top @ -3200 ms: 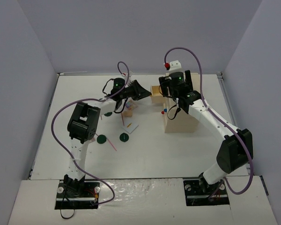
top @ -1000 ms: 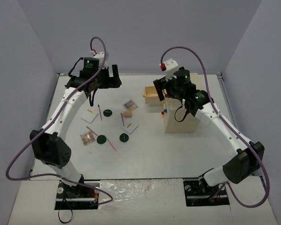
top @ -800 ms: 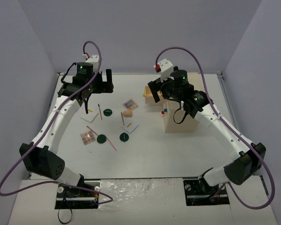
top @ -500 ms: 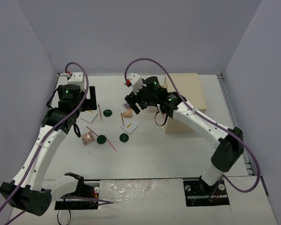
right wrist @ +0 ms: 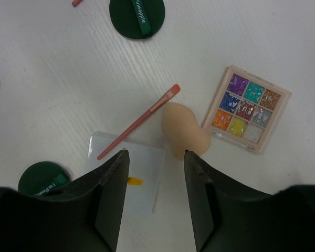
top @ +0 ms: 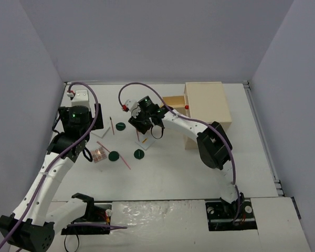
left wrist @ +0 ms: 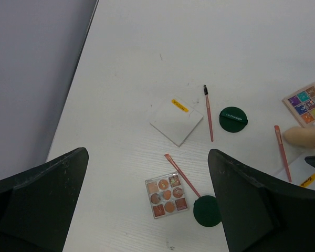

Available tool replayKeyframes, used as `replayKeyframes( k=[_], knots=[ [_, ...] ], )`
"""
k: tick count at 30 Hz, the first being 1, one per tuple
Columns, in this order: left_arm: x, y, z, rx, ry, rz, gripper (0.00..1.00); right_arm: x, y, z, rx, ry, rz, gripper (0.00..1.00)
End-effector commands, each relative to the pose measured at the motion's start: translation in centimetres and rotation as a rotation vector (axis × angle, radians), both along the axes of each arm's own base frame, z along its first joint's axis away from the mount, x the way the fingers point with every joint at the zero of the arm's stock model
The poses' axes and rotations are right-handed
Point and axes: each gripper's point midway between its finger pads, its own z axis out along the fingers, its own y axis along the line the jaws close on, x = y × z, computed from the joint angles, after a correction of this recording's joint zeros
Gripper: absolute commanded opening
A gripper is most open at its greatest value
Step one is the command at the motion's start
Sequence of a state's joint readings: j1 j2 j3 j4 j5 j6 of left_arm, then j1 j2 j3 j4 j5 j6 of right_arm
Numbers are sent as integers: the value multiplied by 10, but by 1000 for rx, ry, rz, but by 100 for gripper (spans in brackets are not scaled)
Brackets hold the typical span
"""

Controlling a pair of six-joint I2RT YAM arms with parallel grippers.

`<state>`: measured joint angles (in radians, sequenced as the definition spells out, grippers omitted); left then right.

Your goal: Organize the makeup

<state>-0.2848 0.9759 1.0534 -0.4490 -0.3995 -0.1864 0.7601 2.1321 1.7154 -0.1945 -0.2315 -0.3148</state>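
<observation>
**Arms.** On the left arm (top: pixel 53 167) the left jaws are spread to full width and hold nothing. Their two fingers (left wrist: pixel 42 202) frame the view from high above the worktop (top: pixel 173 178). On the right arm (top: pixel 181 122) the right jaws are part-open and grip nothing. They hang low over the makeup, with the sponge (right wrist: pixel 185 129) just ahead of the gap between the tips. No contact with it can be seen.

**Makeup.** All of it lies loose on the worktop, left of the drawer box (top: pixel 207 105), which has one drawer (top: pixel 173 102) pulled out.
- The glitter palette (right wrist: pixel 247 108) touches or sits just beside the sponge; which cannot be told.
- The pink brush (right wrist: pixel 139 122) lies aslant, its head by the sponge and its tail over the corner of a white card (right wrist: pixel 131 181).
- One green disc (right wrist: pixel 137 17) lies beyond the brush, and a second disc (right wrist: pixel 42 178) lies near the card.
- Further left lies a second card (left wrist: pixel 177 119), with a mascara wand (left wrist: pixel 207 113) beside it.
- Nearby is a warm-toned palette (left wrist: pixel 166 195). A pink pencil (left wrist: pixel 181 175) runs past its corner toward a third disc (left wrist: pixel 207 211).
</observation>
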Motion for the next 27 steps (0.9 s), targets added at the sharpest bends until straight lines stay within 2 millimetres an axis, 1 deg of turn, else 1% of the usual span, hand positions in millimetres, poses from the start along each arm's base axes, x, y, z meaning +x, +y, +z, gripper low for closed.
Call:
replayKeyframes(
  k=[1,3,11,15,23,27],
  knots=[
    [13,4,29,-6,-97,30,97,26,16,24,48,-94,6,42],
    [13,3,29,-12,-100,27,97,29,17,15,35,-90,5,41],
    [11,4,32,-20,-120,32,97,36,14,-9,4,-69,-10,35],
    [11,4,32,-19,-119,33,97,39,10,-18,-21,-75,-28,32],
    [12,4,30,-17,-112,33,97,47,6,-31,-49,-94,-60,31],
    [12,5,30,-15,-113,37,97,50,4,-35,-60,-105,-76,25]
  ],
)
